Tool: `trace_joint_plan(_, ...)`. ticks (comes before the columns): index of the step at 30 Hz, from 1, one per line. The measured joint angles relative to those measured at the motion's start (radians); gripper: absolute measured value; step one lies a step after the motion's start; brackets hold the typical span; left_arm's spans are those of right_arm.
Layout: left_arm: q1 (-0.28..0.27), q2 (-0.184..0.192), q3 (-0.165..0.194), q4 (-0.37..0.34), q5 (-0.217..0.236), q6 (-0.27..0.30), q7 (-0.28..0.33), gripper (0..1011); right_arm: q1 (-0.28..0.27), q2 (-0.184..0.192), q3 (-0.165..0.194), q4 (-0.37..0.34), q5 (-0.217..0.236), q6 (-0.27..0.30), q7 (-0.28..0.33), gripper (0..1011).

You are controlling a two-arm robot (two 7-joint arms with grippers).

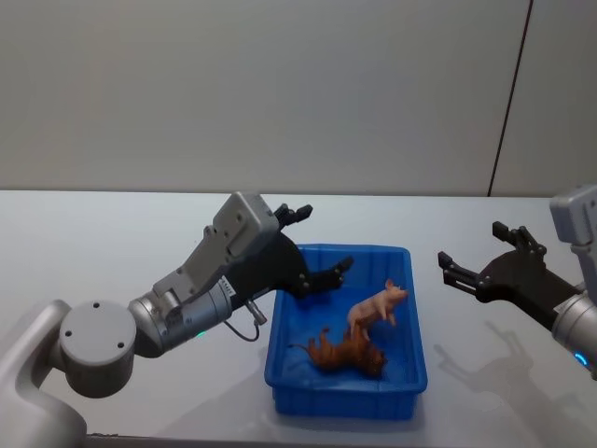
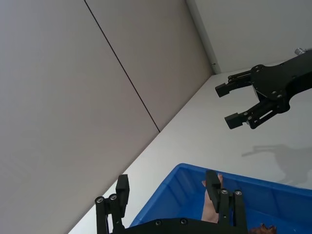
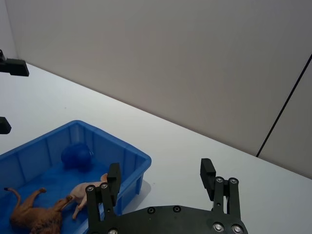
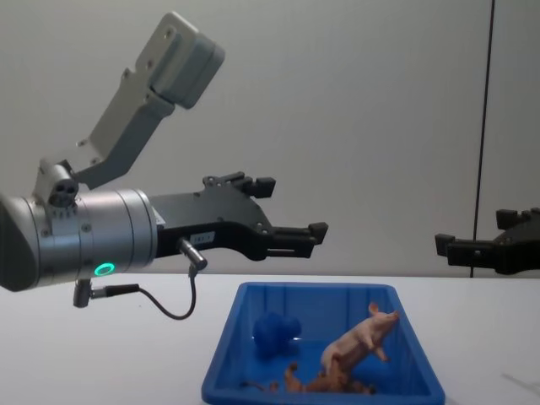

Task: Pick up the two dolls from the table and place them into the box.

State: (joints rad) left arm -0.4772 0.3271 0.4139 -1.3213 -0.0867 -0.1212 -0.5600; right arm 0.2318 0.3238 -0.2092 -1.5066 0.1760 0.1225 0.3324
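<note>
Pincers both released, empty. Left pincer (image 1: 317, 245) raised over the box's far left corner, fingers spread, nothing between them; seen in the chest view (image 4: 291, 211) well above the rim, and in its own wrist view (image 2: 168, 200) with two black fingers (image 2: 213, 187) parted over blue plastic. Right pincer (image 1: 480, 257) off to the right of the box, apart from it, above bare counter, fingers likewise spread wide; at the right edge in the chest view (image 4: 472, 236), and in its wrist view (image 3: 160, 180) just beside the box's near corner.

Below and between: blue box (image 1: 280, 369) on the white counter (image 1: 112, 233), toys already inside. Pink pig (image 1: 378, 305) tilted, propped head-up toward the right wall, resting partly on the brown animal (image 1: 345, 353), which lies on its side on the floor of the box, nearer the robot. From the chest view, pig (image 4: 359, 337) reared above the brown animal (image 4: 325, 384), touching it. Rounded blue figure (image 4: 274, 331) on the floor toward the far left, apart from the pair; also visible in the right wrist view (image 3: 76, 157), beyond pig (image 3: 90, 191) and brown animal (image 3: 36, 214).
</note>
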Motion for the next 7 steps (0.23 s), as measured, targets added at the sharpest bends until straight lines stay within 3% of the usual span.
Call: trace_joint_plan(7, 0.002, 0.002, 0.001, -0.017, 0.004, 0.003, 0.007, 1002, 0.0, 0.0, 0.0, 0.0, 0.0, 0.0, 0.0, 1001)
